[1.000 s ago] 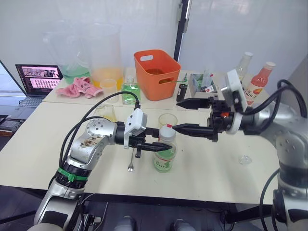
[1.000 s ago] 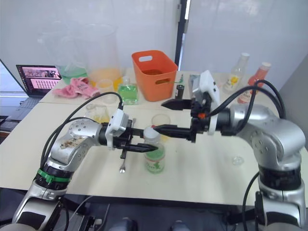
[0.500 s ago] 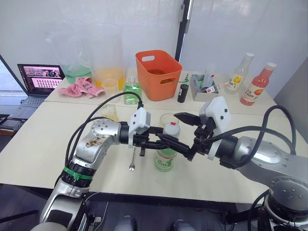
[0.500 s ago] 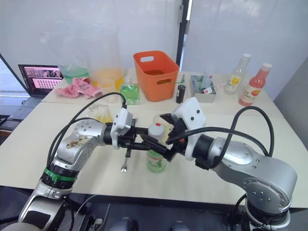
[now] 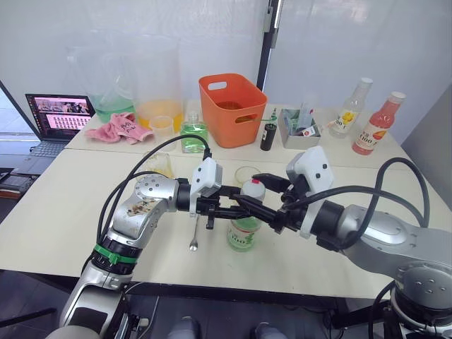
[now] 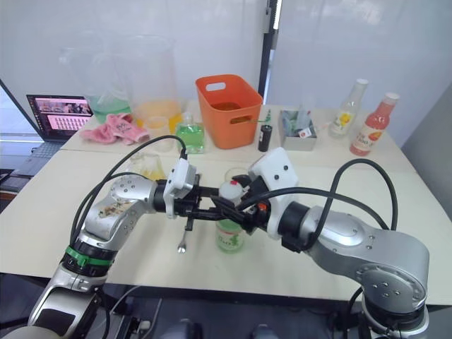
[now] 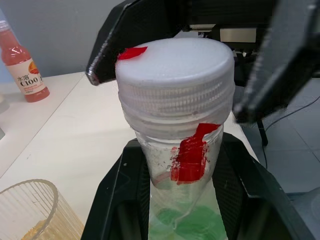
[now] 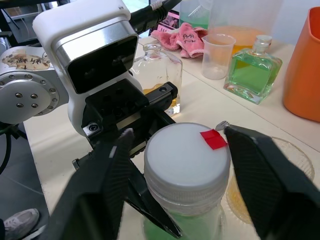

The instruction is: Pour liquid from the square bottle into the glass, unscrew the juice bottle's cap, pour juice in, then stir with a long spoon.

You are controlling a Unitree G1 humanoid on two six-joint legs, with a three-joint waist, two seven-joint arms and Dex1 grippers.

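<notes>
The juice bottle with its green-and-white label stands upright at the table's middle. My left gripper is shut on its neck from the left. Its white cap with a red mark is on the bottle. My right gripper comes from the right, open, one finger on each side of the cap with small gaps. The glass holds yellowish liquid just behind the bottle. The square bottle stands further left. The long spoon lies on the table left of the juice bottle.
At the back stand an orange basket, a green-liquid square bottle, a clear cup, a pink cloth, big pitchers and a laptop. A grey tray, a yellow-labelled bottle and a pink bottle are back right.
My right gripper has swung in from the right and lowered until its fingers straddle the cap. The left gripper has kept its hold on the bottle's neck.
</notes>
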